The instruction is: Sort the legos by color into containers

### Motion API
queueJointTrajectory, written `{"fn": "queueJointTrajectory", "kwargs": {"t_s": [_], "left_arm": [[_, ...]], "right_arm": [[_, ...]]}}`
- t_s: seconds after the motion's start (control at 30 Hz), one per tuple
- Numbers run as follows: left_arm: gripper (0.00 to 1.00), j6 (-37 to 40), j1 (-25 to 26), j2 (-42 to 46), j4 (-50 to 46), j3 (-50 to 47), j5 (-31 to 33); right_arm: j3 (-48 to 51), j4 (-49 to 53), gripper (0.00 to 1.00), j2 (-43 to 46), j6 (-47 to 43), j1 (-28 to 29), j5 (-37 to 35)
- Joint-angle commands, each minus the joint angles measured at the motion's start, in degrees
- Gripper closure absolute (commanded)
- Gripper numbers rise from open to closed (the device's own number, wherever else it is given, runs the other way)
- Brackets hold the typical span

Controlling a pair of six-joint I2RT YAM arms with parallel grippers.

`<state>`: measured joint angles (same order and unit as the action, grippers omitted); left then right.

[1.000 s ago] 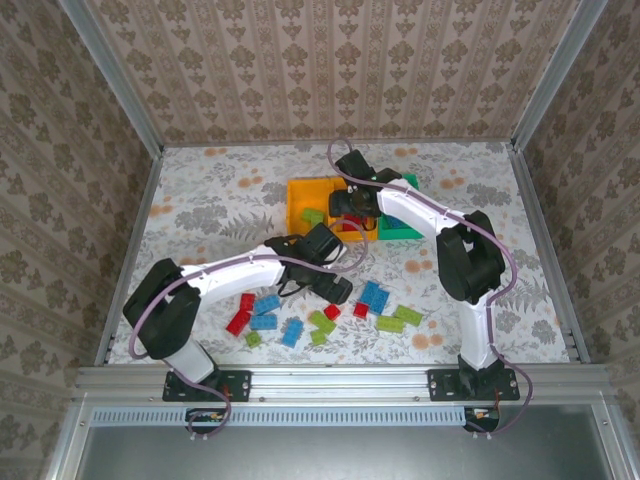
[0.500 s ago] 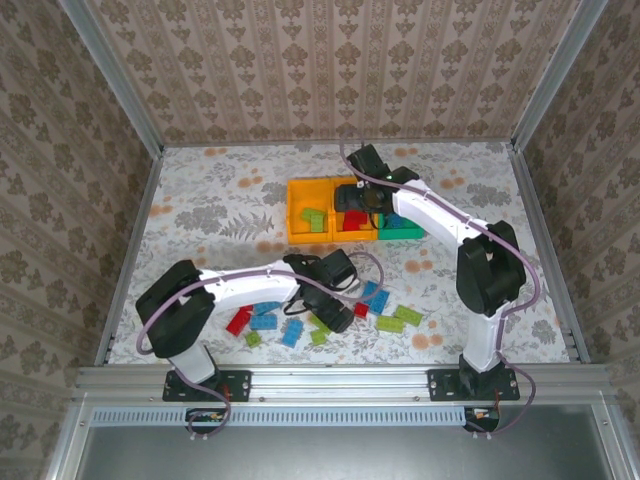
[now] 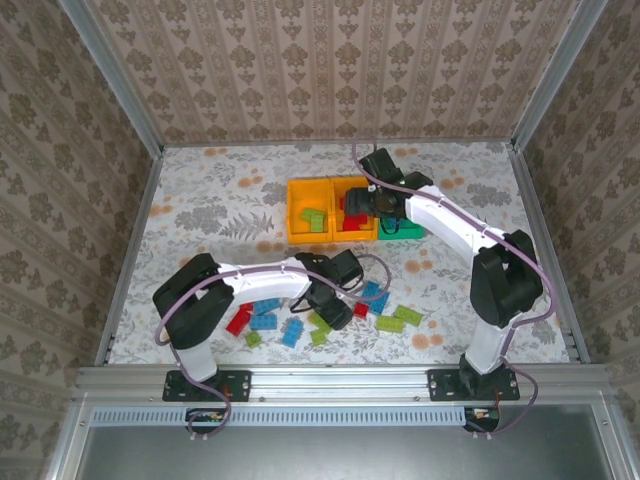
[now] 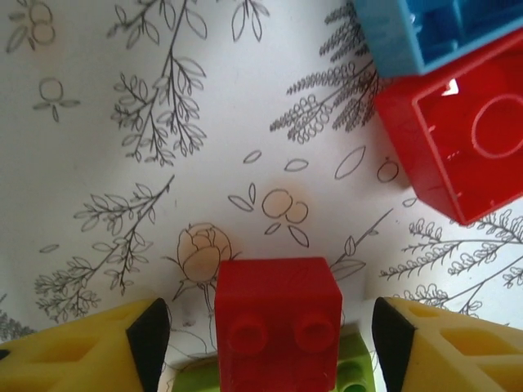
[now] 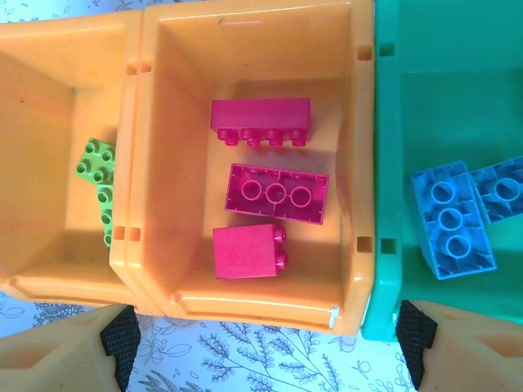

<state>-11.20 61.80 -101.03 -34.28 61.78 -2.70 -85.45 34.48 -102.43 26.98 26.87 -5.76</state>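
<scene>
A small red lego lies on the table between my left gripper's yellow fingers, studs toward the camera, with a gap on each side; the gripper is open. A lime green lego lies right behind it. A larger red lego and a blue one lie ahead. My right gripper hangs open and empty above the containers: the middle orange bin holds three red legos, the left orange bin two green ones, the green bin blue ones.
Loose legos lie near the front edge: red, blue, blue, green. The bins stand in a row mid-table. Metal rails and papered walls bound the floral tabletop.
My left gripper has dropped toward the near pile and narrowed around the small red lego. My right gripper has shifted right over the bins, staying open.
</scene>
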Motion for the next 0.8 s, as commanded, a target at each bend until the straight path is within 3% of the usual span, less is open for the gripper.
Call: {"fn": "queueJointTrajectory", "kwargs": {"t_s": [0.0, 0.17, 0.37, 0.6, 0.77], "left_arm": [[0.37, 2.4, 0.0, -1.3, -1.0, 1.8, 0.9], [0.54, 2.5, -0.2, -2.0, -1.7, 2.0, 0.3], [0.63, 2.1, -1.2, -1.1, -1.4, 2.5, 1.9], [0.64, 3.9, -5.7, 1.3, -0.6, 7.8, 2.7], [0.63, 5.4, -10.4, 0.4, 0.4, 15.0, -0.1]], "right_arm": [[1.7, -0.3, 0.15, 2.1, 0.4, -0.6, -1.3], [2.8, -0.4, 0.14, 2.9, 0.6, -1.2, -1.3], [4.1, -0.5, 0.14, 3.8, 0.8, -1.6, -1.4], [9.0, -1.7, 0.14, 6.8, 0.8, -1.6, -2.6], [14.7, -3.3, 0.14, 11.2, 1.0, -1.6, -3.8]]}}
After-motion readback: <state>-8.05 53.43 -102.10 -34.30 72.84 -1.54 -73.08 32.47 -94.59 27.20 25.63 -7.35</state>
